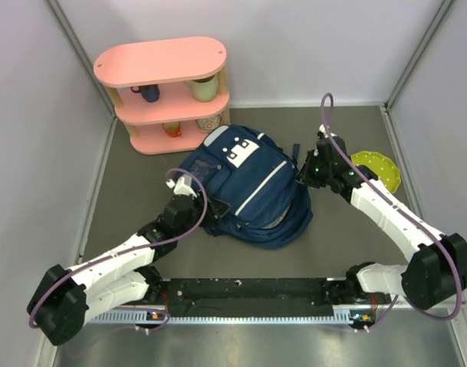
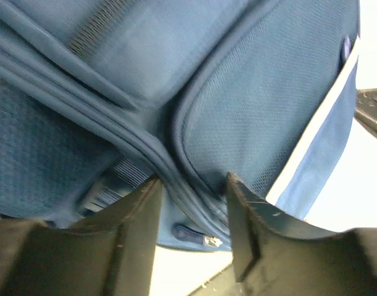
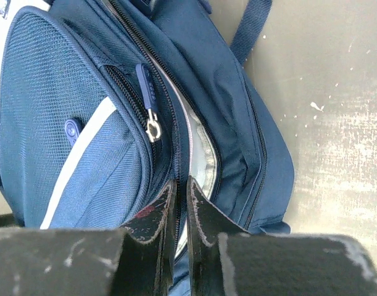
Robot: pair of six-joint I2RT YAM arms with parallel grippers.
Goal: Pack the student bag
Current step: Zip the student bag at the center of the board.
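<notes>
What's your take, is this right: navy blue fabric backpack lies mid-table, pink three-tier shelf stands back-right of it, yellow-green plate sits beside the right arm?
Wrong on one point: the pink three-tier shelf stands back-left of the navy blue fabric backpack, not back-right; the top external view shows it. The backpack does lie mid-table, and the yellow-green plate sits beside the right arm.

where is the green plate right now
In the top view the green plate lies far right, partly hidden behind the right arm, to the right of the student bag.
</notes>
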